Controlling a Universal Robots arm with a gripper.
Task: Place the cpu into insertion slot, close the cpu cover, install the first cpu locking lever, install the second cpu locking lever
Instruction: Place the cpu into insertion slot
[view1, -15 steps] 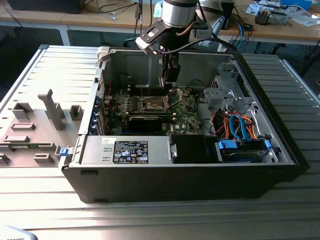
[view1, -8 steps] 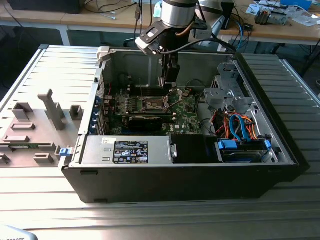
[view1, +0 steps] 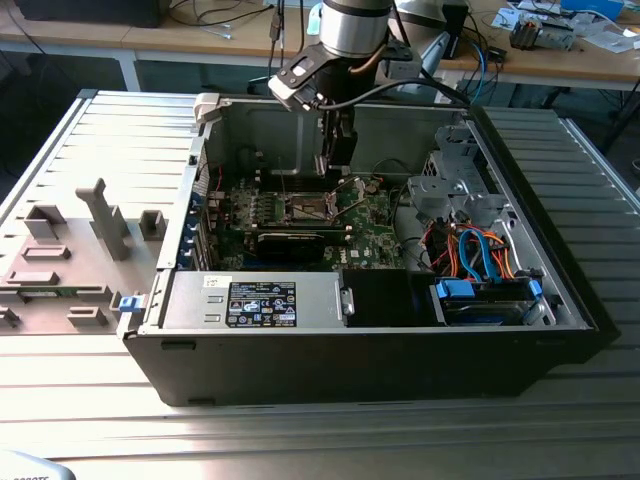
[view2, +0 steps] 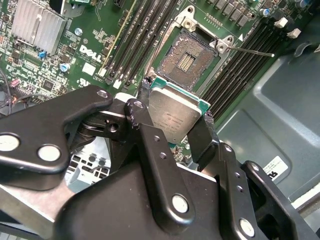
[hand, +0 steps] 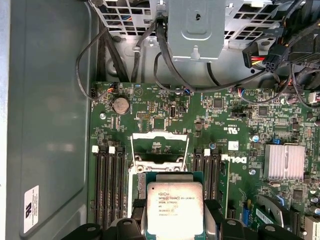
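We are seeing the pincer (view2: 176, 114) clamped on the cpu (view2: 172, 117), its black fingers (view2: 205, 137) pressing on opposite edges and leaving the silver top bare. In the second wrist view the cpu is hanging just short of the insertion slot (view2: 187, 59), its far edge overlapping the slot's near rim; we cannot tell whether they are touching. The slot is lying open, its dark centre uncovered, with a thin locking lever (view2: 252, 51) sticking out past one corner. Black memory slots (view2: 137, 37) are crowding both flanks, leaving little side room. In the first wrist view the cpu cover (hand: 159, 146) is standing open beyond the cpu. Farther off, the grey case wall (hand: 50, 125) is bordering the green motherboard (hand: 225, 110). In the exterior view the arm is reaching down into the open computer case (view1: 350, 340) on the ribbed desk (view1: 100, 140).
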